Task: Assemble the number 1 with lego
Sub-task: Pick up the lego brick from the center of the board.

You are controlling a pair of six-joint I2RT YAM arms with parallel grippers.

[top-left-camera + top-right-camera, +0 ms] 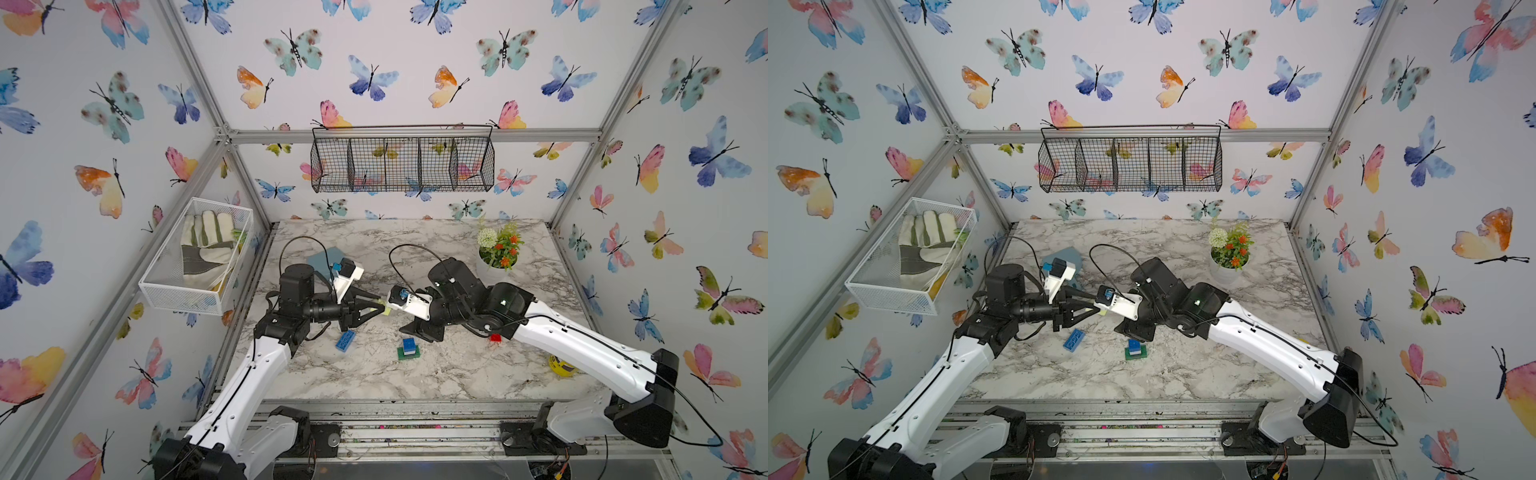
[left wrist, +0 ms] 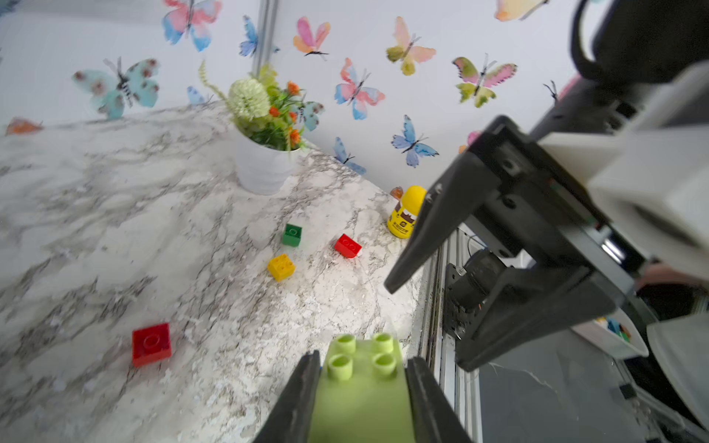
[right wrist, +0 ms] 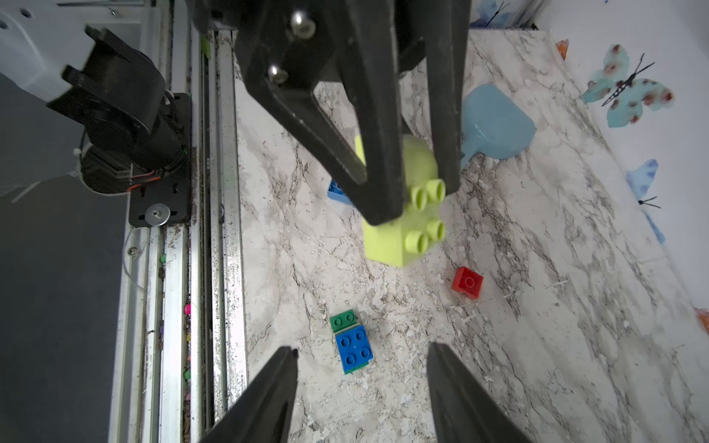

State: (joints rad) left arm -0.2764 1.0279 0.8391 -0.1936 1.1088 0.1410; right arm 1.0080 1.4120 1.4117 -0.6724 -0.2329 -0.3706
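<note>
The left arm's (image 1: 270, 353) jaws were clamped on the lime brick (image 2: 360, 399), pinching its two flat sides. Its studs pointed sideways toward the right arm (image 1: 582, 345). As far as I could judge, the brick hung clear of the worktop (image 1: 415, 382), just behind the blue-on-green stack (image 3: 353, 345) on the back-wall side. The right arm's jaws stood apart and empty, just behind and above that stack and almost nose to nose with the left ones.

The crowding looked like the first danger. If either arm turned or reached, it could knock the other and jar the lime brick out of its grip.

The brick's pose was the second. With its studs sideways, it would need turning before it could be pressed down onto anything. Held only by its sides, it might pivot or slip as it turned.

The stack itself lay loose on the worktop, with the green brick sticking out past one edge of the blue. An off-centre press would likely tip it or push it along instead of seating the new brick.

The open right jaws, if they dropped, could sweep the stack aside. They could also scatter the red brick (image 3: 467, 282) near it. The blue oblong brick (image 1: 345, 340) to the stack's left lay within the left arm's path.
</note>
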